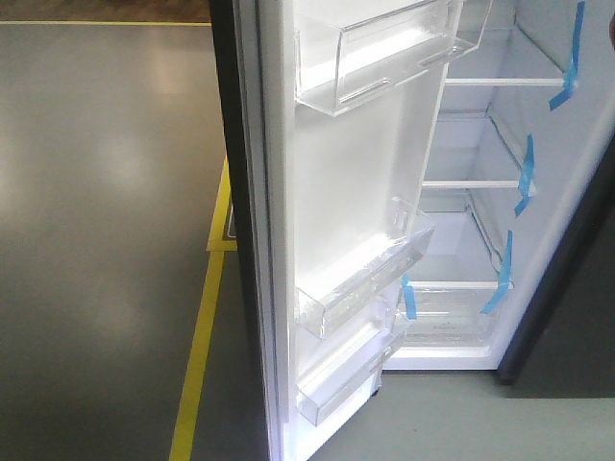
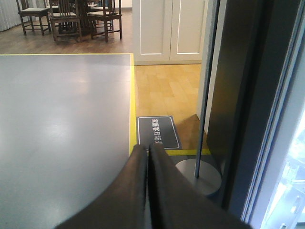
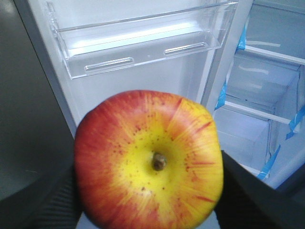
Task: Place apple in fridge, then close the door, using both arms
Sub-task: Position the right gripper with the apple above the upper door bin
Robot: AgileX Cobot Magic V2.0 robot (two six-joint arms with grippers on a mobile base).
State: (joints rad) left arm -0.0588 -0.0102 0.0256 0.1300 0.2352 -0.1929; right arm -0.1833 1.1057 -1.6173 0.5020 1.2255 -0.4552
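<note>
Though red-rimmed, apple [image 3: 148, 162] (yellow-centred)

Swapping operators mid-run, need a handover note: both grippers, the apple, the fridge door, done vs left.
Left gripper: shut, empty, beside the dark outer face of the tall dark grey, white-lined door, which stands open.
Right gripper: shut on the round red apple with yellow stem patch, in front of the white-interior fridge.
Done: apple grasped, door open.
Left: apple onto a glass shelf, release, close door.

The left gripper [image 2: 147, 149] points forward, its dark fingers [image 2: 136, 183] pressed flat together, while the right gripper [image 3: 150, 195] clamps the apple [image 3: 147, 143] between two black fingers [image 3: 248, 200].
</note>
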